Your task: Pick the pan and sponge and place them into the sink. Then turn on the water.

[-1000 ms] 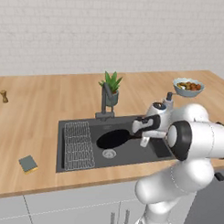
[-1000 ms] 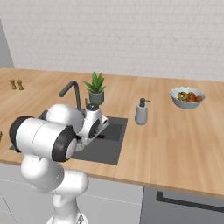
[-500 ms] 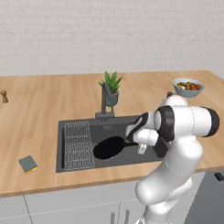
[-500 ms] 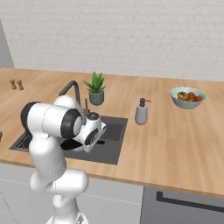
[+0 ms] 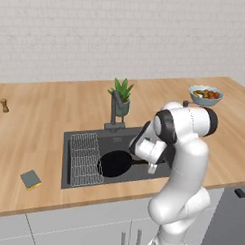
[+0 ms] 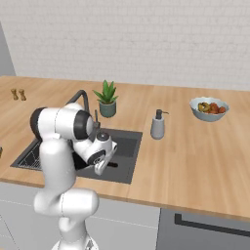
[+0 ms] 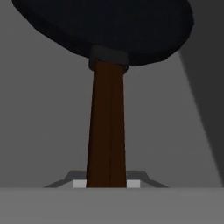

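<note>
The black pan (image 5: 114, 163) sits low inside the dark sink (image 5: 74, 139), just right of the wire rack (image 5: 85, 158). My gripper (image 5: 151, 166) is shut on the pan's thin dark handle (image 7: 106, 131), at the basin's right side. In the hand view the handle runs straight up from my gripper (image 7: 106, 183) to the round pan (image 7: 105, 26) over the grey sink floor. The sponge (image 5: 30, 180) lies flat on the wooden counter left of the sink, far from the gripper. The faucet (image 5: 115, 112) stands behind the basin with no water running.
A potted plant (image 5: 123, 93) stands right behind the faucet. A soap dispenser (image 6: 157, 125) sits right of the sink, and a fruit bowl (image 5: 205, 95) at the far right. Two small shakers (image 5: 3, 105) stand at the far left.
The arm has swung upright and lowered the pan deeper into the sink, a little to the left. The grip on the handle has held. The sponge has not moved.
</note>
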Tool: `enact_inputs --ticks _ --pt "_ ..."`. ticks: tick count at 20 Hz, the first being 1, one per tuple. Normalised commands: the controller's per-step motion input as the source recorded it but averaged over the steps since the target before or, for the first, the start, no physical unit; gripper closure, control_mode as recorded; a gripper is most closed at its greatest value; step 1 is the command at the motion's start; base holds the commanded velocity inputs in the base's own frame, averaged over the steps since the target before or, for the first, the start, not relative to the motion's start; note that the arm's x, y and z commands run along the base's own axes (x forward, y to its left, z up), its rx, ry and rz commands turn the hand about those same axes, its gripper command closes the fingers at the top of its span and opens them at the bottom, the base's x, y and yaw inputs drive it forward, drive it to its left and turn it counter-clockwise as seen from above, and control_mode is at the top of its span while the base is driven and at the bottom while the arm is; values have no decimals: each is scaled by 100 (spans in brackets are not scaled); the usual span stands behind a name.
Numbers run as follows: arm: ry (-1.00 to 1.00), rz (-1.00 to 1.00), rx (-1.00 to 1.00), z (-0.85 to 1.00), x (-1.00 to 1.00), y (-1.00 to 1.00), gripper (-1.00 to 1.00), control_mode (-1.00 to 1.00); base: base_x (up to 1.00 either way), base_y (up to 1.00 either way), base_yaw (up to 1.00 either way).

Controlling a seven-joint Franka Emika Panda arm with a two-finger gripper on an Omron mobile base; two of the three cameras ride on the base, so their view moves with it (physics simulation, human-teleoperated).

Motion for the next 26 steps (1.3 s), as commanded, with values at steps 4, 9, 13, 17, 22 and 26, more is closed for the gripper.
enact_inputs --ticks 4,9,13,17,22,26 --pt "-1 0 0 -25 40 -5 100 -100 0 0 0" --pt "0 0 -1 -22 32 -8 100 -100 0 0 0" --pt "-3 0 0 -13 36 -8 100 -100 0 0 0" --pt "-4 0 -1 -11 34 0 -100 -100 0 0 0" --pt "0 0 0 13 13 0 -100 -100 0 0 0" --pt "0 -1 0 71 0 0 -100 -100 0 0 0"
